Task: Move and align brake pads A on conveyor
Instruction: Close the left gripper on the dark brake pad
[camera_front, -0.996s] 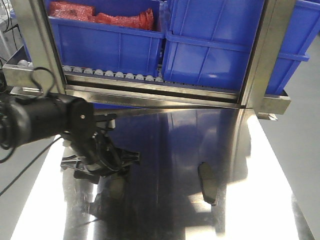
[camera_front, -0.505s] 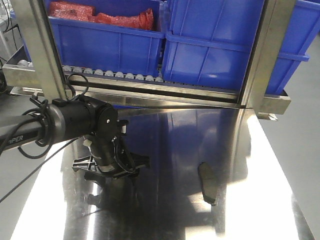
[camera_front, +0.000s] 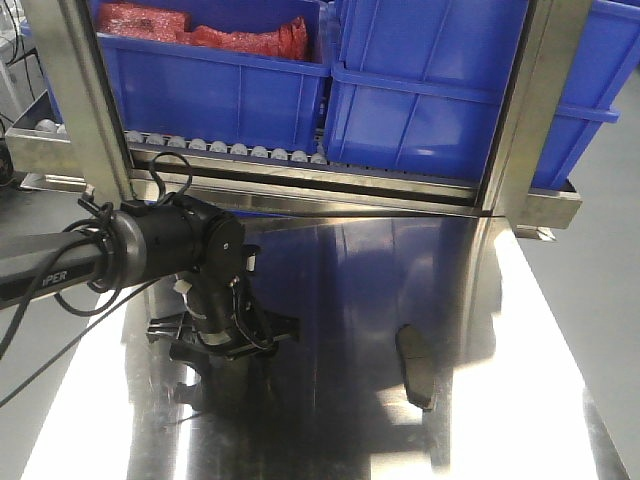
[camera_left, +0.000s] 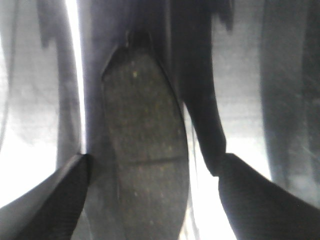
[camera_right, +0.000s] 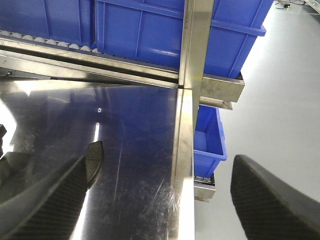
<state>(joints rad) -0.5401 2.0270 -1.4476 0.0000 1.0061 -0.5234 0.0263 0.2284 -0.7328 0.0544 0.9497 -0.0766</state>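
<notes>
One brake pad A (camera_left: 145, 145), dark grey with a cross groove, lies flat on the shiny steel tabletop, lengthwise between the fingers of my left gripper (camera_left: 152, 162). That gripper is open, with a gap on each side of the pad. From the front, the left gripper (camera_front: 222, 345) hangs low over the table's left part and hides this pad. A second brake pad A (camera_front: 415, 365) lies to the right, also seen as the pad (camera_right: 94, 157) beside the left finger of my right gripper (camera_right: 160, 165), which is open and empty. The conveyor is this steel tabletop.
Blue bins (camera_front: 420, 90) stand on a roller rack (camera_front: 230, 150) behind the table, framed by steel posts (camera_front: 520, 110). One bin holds red items (camera_front: 240, 35). The steel table's right edge (camera_right: 182, 165) drops to the floor, with a small blue bin (camera_right: 210, 140) below.
My left arm has come down and turned slightly, and its gripper now covers the spot where a pad showed on the table. The right-hand pad has not moved.
</notes>
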